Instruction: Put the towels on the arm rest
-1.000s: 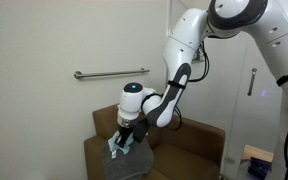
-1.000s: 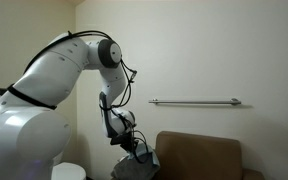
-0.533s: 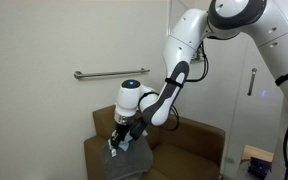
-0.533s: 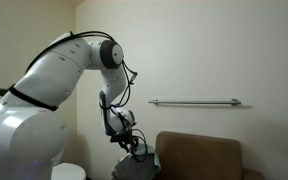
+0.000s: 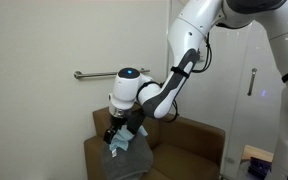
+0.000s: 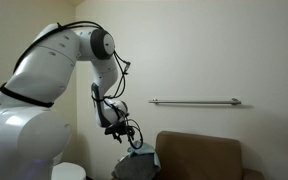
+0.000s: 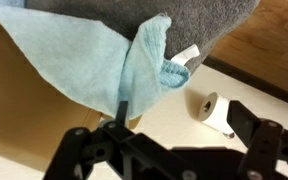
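Note:
The pale blue towel (image 5: 119,146) lies crumpled on the dark grey towel (image 5: 127,166), which covers the brown arm rest (image 5: 91,151) of the armchair. My gripper (image 5: 116,131) hangs just above the blue towel, open and holding nothing. In the wrist view the pale blue towel (image 7: 94,55) lies against the grey towel (image 7: 184,15), and my gripper (image 7: 184,125) spreads wide with bare space between its fingers; one fingertip (image 7: 121,106) is near the blue cloth's edge. Both exterior views show the towel pile (image 6: 138,156) under the gripper (image 6: 125,133).
The taller brown backrest (image 6: 199,155) rises beside the pile. A grey metal rail (image 5: 109,73) runs along the wall behind. A white roll-like object (image 7: 216,112) is fixed to the pale wall below. A door (image 5: 252,90) stands past the chair.
The jaws went from shut on the pale blue towel to wide open and let it go. The gripper rose slightly; the towel stays on the grey one.

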Available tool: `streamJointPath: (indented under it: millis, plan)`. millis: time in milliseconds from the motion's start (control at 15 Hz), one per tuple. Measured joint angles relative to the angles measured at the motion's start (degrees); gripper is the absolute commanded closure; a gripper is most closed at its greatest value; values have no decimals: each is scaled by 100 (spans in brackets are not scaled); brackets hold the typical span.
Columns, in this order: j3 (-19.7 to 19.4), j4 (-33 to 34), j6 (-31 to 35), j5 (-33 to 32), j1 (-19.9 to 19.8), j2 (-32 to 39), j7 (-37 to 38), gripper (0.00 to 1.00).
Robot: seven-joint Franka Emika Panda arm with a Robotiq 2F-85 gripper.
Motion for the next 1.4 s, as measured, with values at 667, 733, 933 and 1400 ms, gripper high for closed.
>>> streamJointPath:
  millis: [667,733,933,1400]
  plan:
    - [-244,-1076,-402,39,249,-1689,961,0]
    - [-282,-1281,-408,485,180,-1853,735,0]
    - [-522,-1923,-423,1869,-35,-2338,-145,0]
    - [-1259,-2727,-1108,3557,-980,-3404,-2737,0]
